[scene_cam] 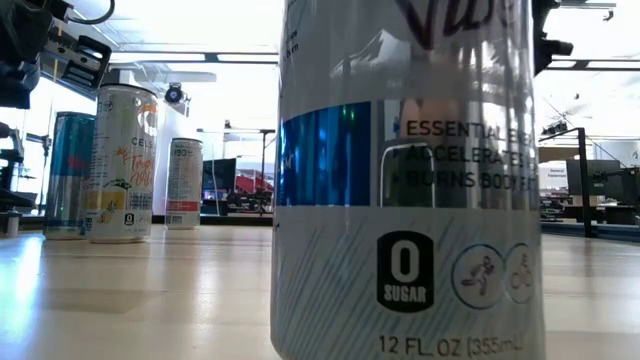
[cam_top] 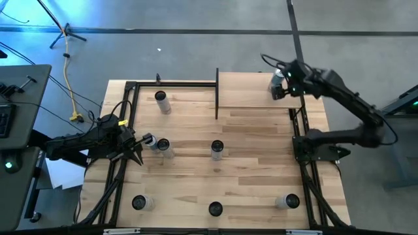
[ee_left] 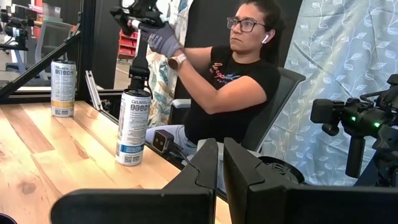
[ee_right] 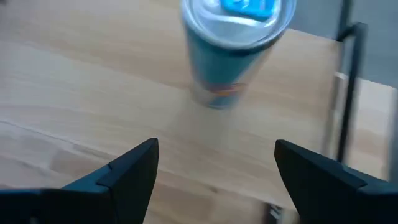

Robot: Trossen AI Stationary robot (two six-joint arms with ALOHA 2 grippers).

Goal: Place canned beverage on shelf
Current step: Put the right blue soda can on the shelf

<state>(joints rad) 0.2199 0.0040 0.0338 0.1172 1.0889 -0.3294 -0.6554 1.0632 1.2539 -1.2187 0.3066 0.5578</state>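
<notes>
A canned beverage point(ee_right: 233, 50) with a teal body and a blue tab stands upright on its base on the shelf point(ee_right: 93, 93), a light-wood board at the table's far right point(cam_top: 251, 90). In the high view the can point(cam_top: 277, 80) shows near the shelf's right end. My right gripper point(ee_right: 214, 165) hovers above the shelf, slanting down, open, its fingers short of the can with nothing between them. My left gripper point(cam_top: 134, 153) waits shut at the table's left side, holding nothing.
Several more cans stand upright on the tabletop point(cam_top: 161, 101) point(cam_top: 163, 147) point(cam_top: 217, 149) point(cam_top: 215, 209); one point(scene_cam: 410, 180) fills the low view. A black post point(ee_right: 348, 93) runs beside the shelf. A person point(ee_left: 230, 81) sits beyond the table's edge.
</notes>
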